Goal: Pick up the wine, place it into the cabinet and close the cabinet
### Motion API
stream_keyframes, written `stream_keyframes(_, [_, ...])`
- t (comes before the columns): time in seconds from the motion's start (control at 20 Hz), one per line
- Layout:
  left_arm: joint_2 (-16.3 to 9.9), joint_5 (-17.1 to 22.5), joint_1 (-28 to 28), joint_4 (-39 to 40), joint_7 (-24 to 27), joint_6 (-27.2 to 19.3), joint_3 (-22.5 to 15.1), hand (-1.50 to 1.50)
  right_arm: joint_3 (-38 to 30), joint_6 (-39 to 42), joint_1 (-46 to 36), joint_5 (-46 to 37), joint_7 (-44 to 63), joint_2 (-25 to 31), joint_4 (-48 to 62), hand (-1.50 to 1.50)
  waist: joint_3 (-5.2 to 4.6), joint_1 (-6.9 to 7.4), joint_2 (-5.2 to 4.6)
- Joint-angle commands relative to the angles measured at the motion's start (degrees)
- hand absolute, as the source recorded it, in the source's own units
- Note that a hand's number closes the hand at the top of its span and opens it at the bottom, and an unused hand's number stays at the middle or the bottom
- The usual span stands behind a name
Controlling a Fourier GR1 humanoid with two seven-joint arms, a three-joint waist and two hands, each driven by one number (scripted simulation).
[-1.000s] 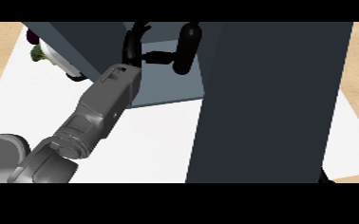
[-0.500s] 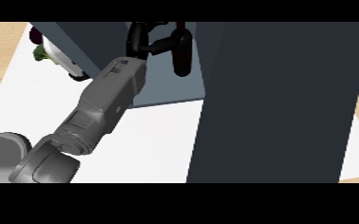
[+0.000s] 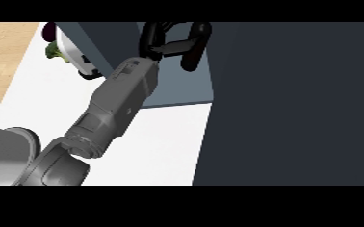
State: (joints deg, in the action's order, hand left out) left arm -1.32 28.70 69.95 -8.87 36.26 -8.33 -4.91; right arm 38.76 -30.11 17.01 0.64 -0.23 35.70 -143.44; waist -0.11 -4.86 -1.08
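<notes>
Reaching up from the lower left of the head view, a grey forearm is seen crossing the white counter toward the cabinet. The left hand is held at the cabinet's opening with its black fingers curled; what they close on cannot be told. A dark cabinet door fills the right side. The wine bottle cannot be made out. A white object with green is seen at the upper left.

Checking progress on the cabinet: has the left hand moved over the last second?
Yes. The left hand has shifted slightly right, close to the dark cabinet door.
</notes>
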Motion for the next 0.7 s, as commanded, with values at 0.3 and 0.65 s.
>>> stream_keyframes(0.3, [1.3, 1.3, 0.6, -3.4, -3.1, 2.1, 0.5, -1.5, -2.1, -0.8, 4.4, 2.8, 5.5, 1.9, -11.4, -1.5, 0.09, 2.72, 1.19])
stream_keyframes(0.65, [1.3, 2.9, -7.3, -8.6, -2.4, 6.6, -3.1, -1.5, -0.9, -1.9, 6.0, 0.9, 4.9, 1.9, -12.4, -1.5, 0.04, 2.72, 1.53])
